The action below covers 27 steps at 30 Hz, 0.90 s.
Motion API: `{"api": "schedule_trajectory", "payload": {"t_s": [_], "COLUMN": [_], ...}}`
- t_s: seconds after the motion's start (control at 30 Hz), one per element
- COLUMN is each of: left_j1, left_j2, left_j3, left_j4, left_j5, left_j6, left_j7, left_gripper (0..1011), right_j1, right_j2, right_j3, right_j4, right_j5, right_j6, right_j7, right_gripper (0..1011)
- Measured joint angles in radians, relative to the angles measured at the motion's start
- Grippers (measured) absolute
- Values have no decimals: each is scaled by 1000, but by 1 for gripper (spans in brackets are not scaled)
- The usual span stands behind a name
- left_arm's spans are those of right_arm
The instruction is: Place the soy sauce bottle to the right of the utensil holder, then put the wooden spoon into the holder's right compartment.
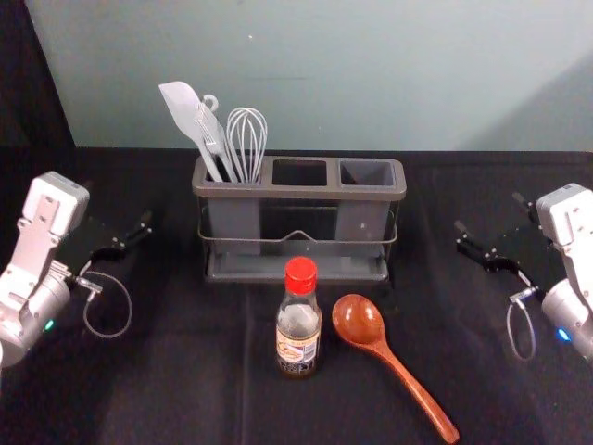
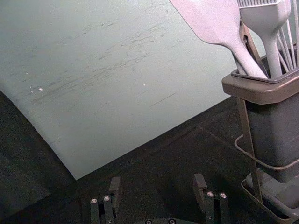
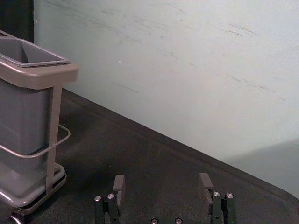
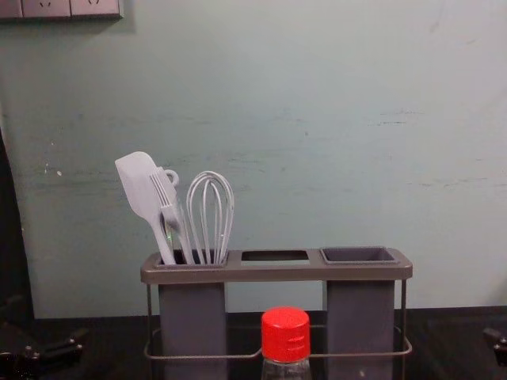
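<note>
Scuffed grey-green wall point(image 1: 389, 83), shadow point(image 1: 565, 111) at right, black-covered table point(image 1: 185, 389); wall sockets point(image 4: 47, 8), upper left

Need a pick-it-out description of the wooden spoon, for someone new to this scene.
Find the grey utensil holder, then the red-capped soy sauce bottle standing in front of it. The wooden spoon lies just right of the bottle, handle slanting near-right. Unlike the pale utensils in the holder, it's glossy reddish-brown and lying flat.

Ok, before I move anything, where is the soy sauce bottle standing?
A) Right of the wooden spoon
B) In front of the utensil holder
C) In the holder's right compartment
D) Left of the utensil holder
B: the head view shows the bottle upright on the table, nearer the robot than the holder.
</note>
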Motion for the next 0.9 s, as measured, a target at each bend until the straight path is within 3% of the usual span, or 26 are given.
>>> {"api": "schedule_trajectory", "payload": {"t_s": [0.9], "left_j1": [0], "left_j2": [0], "left_j3": [0], "left_j4": [0], "left_j5": [0], "left_j6": [0], "left_j7": [0], "left_gripper": [1000], "right_j1": [0], "right_j2": [0], "right_j3": [0], "right_j4": [0], "right_j5": [0], "right_j6": [0], "right_j7": [0], "right_gripper": [1003]}}
